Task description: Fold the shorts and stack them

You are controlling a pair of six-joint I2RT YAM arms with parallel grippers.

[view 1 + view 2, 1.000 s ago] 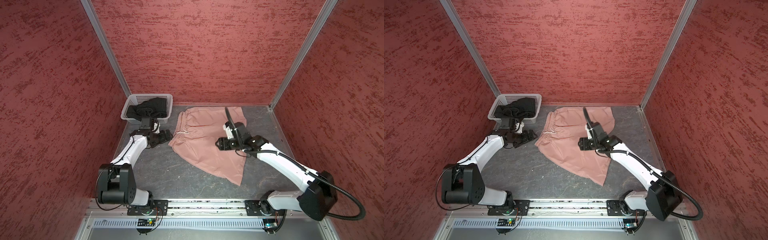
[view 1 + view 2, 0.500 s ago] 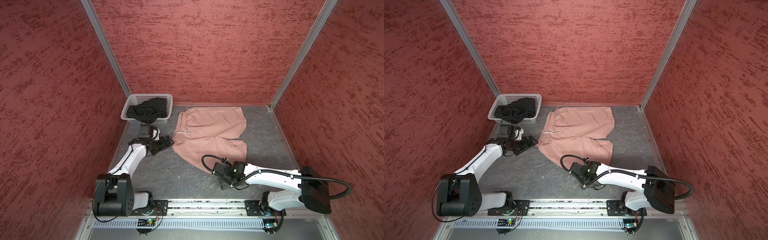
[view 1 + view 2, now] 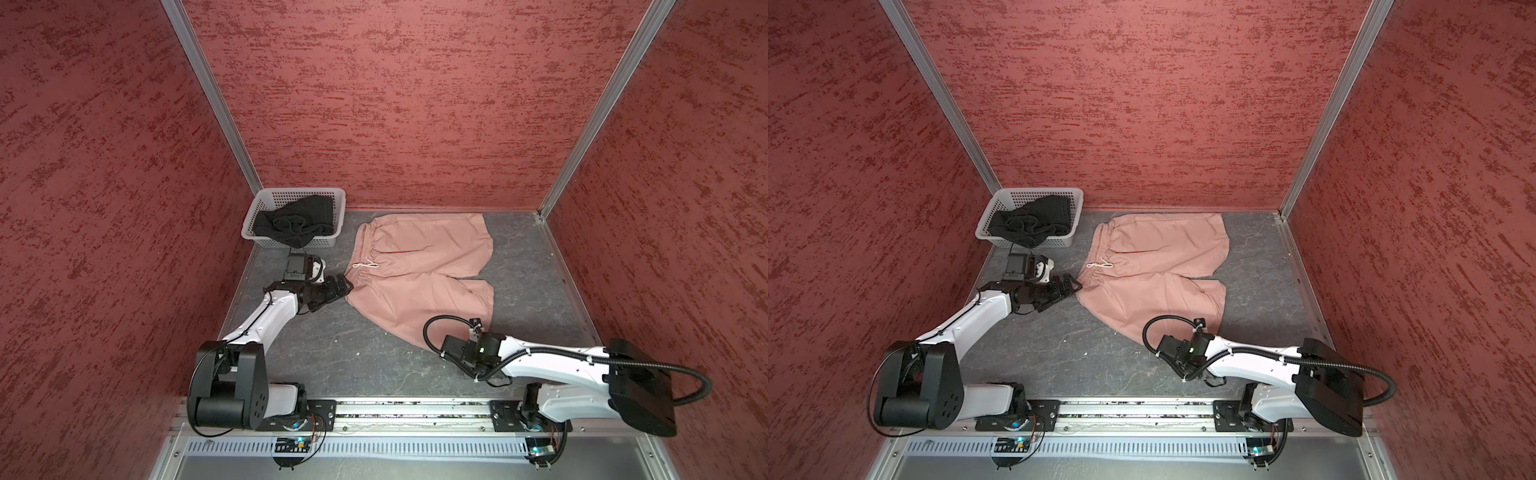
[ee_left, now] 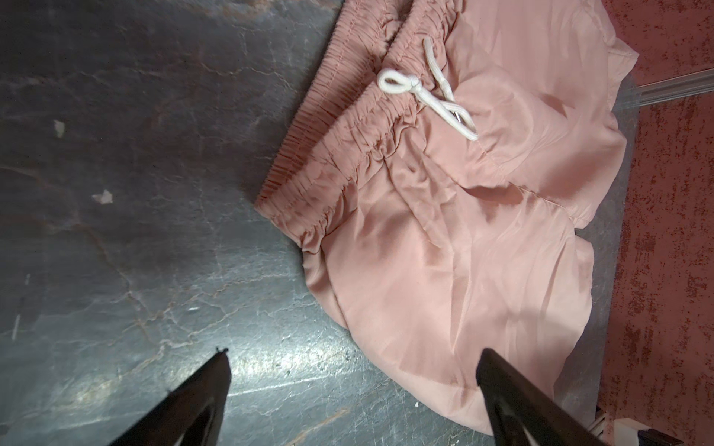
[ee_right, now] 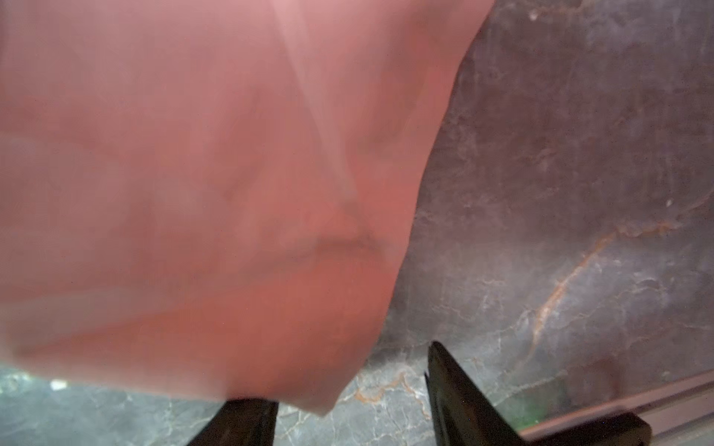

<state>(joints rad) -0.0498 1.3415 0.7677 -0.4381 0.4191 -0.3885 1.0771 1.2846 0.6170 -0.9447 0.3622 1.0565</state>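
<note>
Dark grey marbled worktop (image 3: 357,357): dusty pink cloth shorts (image 3: 419,266) lie spread flat, unfolded. The white perforated plastic basket (image 3: 299,192) holds the crumpled black shorts (image 3: 295,222). Nothing folded or stacked yet, I'd say. Left pincer (image 4: 353,386) gapes wide and empty by the waistband corner. Right pincer (image 5: 344,372) is part-open at a leg hem, gripping nothing. No readable writing.

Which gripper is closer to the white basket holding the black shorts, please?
Left. The left gripper lies just in front of the basket, by the pink shorts waistband; the right gripper is far off, at their near leg hem.
</note>
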